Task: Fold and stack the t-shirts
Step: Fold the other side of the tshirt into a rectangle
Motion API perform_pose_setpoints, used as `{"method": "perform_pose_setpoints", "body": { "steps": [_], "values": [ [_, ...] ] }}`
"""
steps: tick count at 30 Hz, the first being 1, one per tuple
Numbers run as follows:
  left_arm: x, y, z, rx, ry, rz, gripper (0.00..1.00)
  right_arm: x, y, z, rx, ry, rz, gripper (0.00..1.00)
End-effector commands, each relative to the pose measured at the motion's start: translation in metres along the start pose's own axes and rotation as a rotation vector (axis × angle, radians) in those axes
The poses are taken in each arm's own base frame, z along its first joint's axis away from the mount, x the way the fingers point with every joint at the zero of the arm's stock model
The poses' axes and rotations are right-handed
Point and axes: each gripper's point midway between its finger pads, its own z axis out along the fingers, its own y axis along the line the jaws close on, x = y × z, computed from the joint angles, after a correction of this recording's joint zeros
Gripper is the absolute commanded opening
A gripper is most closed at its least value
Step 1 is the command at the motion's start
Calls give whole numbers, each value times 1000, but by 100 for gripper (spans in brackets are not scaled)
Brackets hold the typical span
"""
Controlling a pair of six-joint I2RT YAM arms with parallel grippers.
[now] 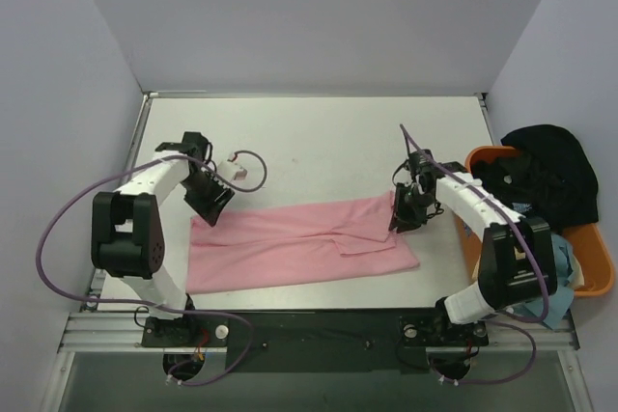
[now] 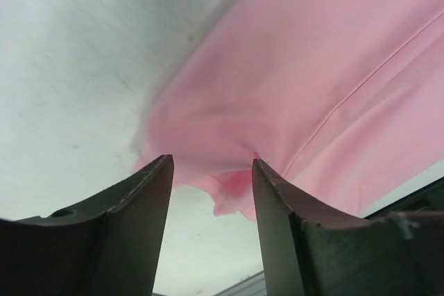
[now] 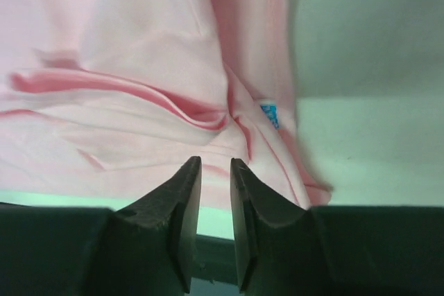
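A large light pink t-shirt (image 1: 299,246) lies flat as a long band across the near half of the table. My left gripper (image 1: 210,211) hovers at its far left corner. In the left wrist view the gripper (image 2: 211,161) is open, and a crumpled corner of the shirt (image 2: 312,67) lies just beyond the fingertips, with nothing between them. My right gripper (image 1: 399,222) is over the shirt's far right corner. In the right wrist view the gripper (image 3: 215,161) stands narrowly open above the wrinkled pink cloth (image 3: 125,53), holding nothing. A black t-shirt (image 1: 541,166) and a light blue one (image 1: 565,267) lie in the tub.
An orange plastic tub (image 1: 601,282) stands at the table's right edge beside my right arm. A small blue label (image 3: 270,112) shows on the pink shirt. Grey walls enclose the table on three sides.
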Motion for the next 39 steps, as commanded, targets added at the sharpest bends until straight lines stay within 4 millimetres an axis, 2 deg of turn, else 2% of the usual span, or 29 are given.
{"method": "perform_pose_setpoints", "body": {
  "steps": [1,3,5,7,10,12,15,16,17,18,21,23,27,28,31,34,35,39],
  "values": [
    [-67,1,-55,60,-273,29,62,-48,2,-36,-14,-142,-38,25],
    [-77,25,-50,2,-286,-2,65,-66,5,-29,-16,-148,-42,29],
    [-73,51,-31,-40,-242,-35,66,-79,14,-17,-49,-146,-44,31],
    [-68,66,-16,-75,-201,-30,67,-90,21,-8,-76,-151,-43,33],
    [-70,81,-11,-123,-189,-22,68,-100,21,7,-73,-142,-29,36],
    [-69,71,-21,-70,-200,-14,62,-101,19,16,-62,-120,-18,36],
    [-57,39,-39,12,-235,26,48,-96,17,27,-60,-100,-1,35],
    [-53,34,-44,14,-242,51,48,-94,17,29,-63,-93,3,34],
    [-42,22,-45,29,-227,64,46,-90,16,33,-62,-84,8,30],
    [-34,20,-45,18,-208,77,45,-89,15,34,-61,-83,12,27],
    [-4,6,-44,22,-130,80,44,-82,13,38,-64,-76,22,8],
    [0,4,-49,5,-126,87,44,-80,12,37,-58,-76,25,0],
    [-24,6,-73,-28,-200,87,47,-72,-4,31,26,-60,47,0],
    [-35,8,-81,-35,-233,80,49,-71,-3,29,28,-58,46,0],
    [-74,6,-86,-58,-338,89,52,-65,-3,19,34,-60,46,0],
    [-105,11,-74,-100,-397,81,52,-61,-6,12,55,-54,59,0],
    [-112,7,-70,-98,-398,85,53,-57,-7,9,62,-49,65,0],
    [-121,-5,-43,-67,-367,128,53,-48,-12,11,70,-21,58,0]
  ]
}}
